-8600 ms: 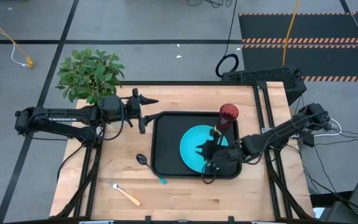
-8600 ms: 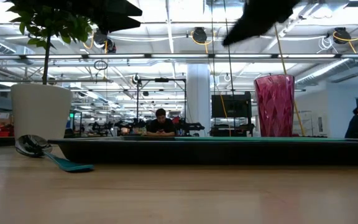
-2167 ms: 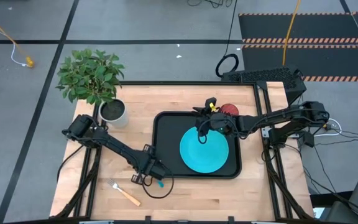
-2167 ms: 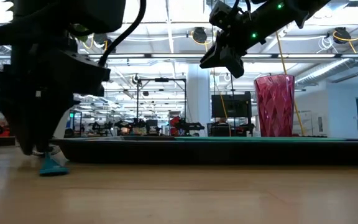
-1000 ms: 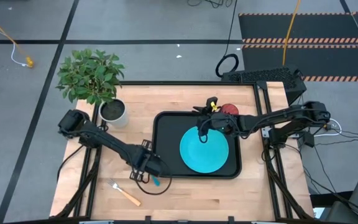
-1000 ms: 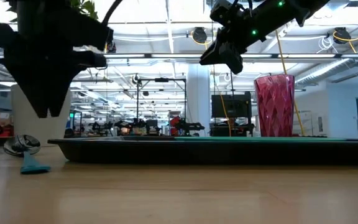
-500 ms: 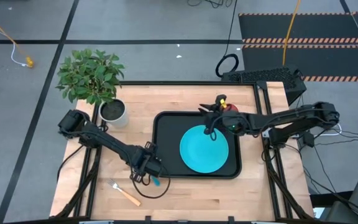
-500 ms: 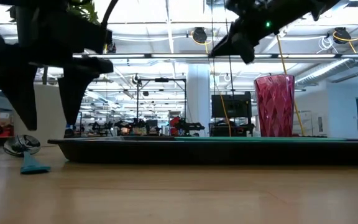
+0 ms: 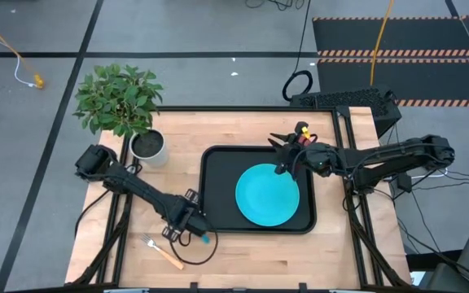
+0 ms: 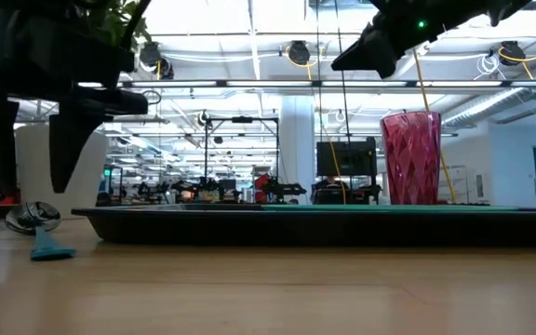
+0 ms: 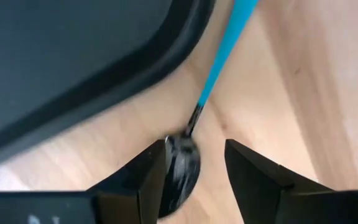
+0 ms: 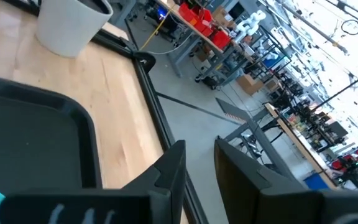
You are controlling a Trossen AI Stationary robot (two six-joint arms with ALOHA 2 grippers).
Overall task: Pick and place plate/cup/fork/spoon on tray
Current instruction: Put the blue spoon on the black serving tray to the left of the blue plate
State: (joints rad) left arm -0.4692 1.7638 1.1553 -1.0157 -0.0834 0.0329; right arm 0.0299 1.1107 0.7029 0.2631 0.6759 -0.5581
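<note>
Spoon (image 11: 185,158) lay on the table (image 9: 243,260) just outside the tray's (image 9: 214,216) near-left corner, bowl between the left gripper's (image 11: 194,168) parted fingers, not clamped. Plate (image 9: 267,194) sat in the tray; fork (image 9: 163,252) lay nearby on wood. Right gripper (image 12: 197,168) hung over the tray's far edge, fingers slightly apart, empty.

- A leafy green plant (image 9: 117,98) stood in a pale pot (image 9: 147,146) at the worktop's far corner, well apart from the left hand (image 9: 187,226).
- The wooden worktop (image 9: 243,256) lay under both hands.
- A black cable loop (image 9: 297,84) lay on the grey floor, beyond the right hand (image 9: 282,155).
- Black mats with orange striped edges (image 9: 397,55) covered the floor farther off.
- A yellow cable (image 9: 6,47) trailed across the floor, far from the left hand.
</note>
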